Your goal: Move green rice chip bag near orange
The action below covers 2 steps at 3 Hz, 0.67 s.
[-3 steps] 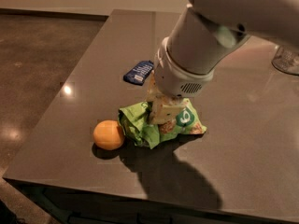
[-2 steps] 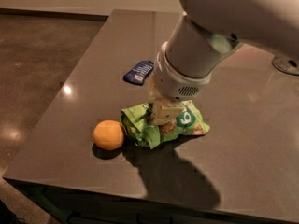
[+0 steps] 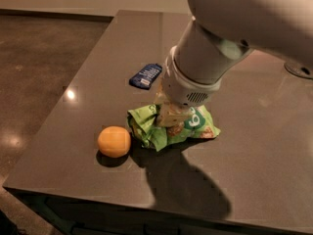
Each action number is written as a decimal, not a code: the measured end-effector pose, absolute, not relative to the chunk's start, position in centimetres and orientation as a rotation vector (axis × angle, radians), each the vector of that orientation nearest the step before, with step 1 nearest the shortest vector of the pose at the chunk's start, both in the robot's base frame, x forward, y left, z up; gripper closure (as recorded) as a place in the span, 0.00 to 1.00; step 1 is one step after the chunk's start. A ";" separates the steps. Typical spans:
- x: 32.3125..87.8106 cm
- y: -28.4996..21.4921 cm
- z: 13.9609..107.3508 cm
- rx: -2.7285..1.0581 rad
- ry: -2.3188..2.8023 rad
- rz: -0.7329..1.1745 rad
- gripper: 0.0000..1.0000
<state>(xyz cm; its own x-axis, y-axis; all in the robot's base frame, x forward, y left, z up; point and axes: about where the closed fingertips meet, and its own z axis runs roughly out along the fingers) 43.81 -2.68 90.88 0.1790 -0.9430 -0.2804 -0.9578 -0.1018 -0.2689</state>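
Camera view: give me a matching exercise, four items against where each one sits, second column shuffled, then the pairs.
Column one:
1. green rice chip bag
2. orange
3. dark blue packet
4. gripper

Column two:
A. lying flat farther back on the table, behind the bag
B. near the table's front-left edge, just left of the bag
C. down on top of the bag
D. crumpled, mid-table, between the fruit and the bare right side

Pairs: 1-D, 2-B, 3-A, 4-C
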 end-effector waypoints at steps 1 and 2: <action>43.7 -2.6 91.1 -2.077 1.789 0.046 0.12; 43.6 -2.6 91.3 -2.076 1.786 0.040 0.00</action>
